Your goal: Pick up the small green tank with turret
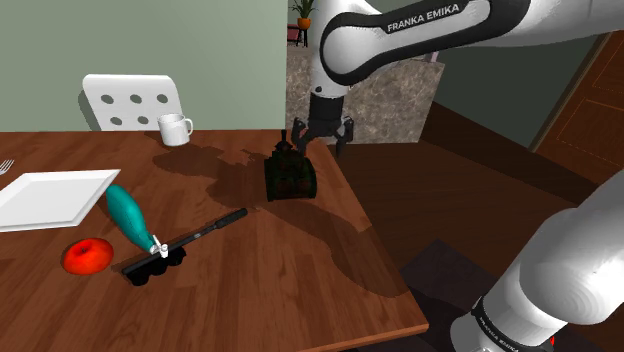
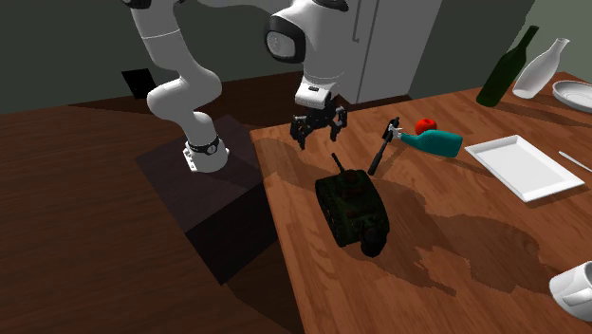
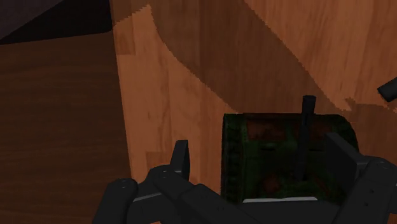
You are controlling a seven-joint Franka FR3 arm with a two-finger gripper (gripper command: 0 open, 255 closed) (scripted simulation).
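1 wood tbl [image 1: 280, 290] w/ tank [image 1: 290, 176], grn wall [image 1: 150, 40]

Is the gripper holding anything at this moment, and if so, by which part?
Nothing is held. The gripper is open and hovers above the dark green tank, with its fingers spread and clear of the turret and hull.

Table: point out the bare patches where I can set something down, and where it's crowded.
Bare wood lies between the toy tank and the near edge of the table, and between the white mug and the tank. It is crowded where the teal bottle, red fruit and black long-handled tool cluster beside the white tray.
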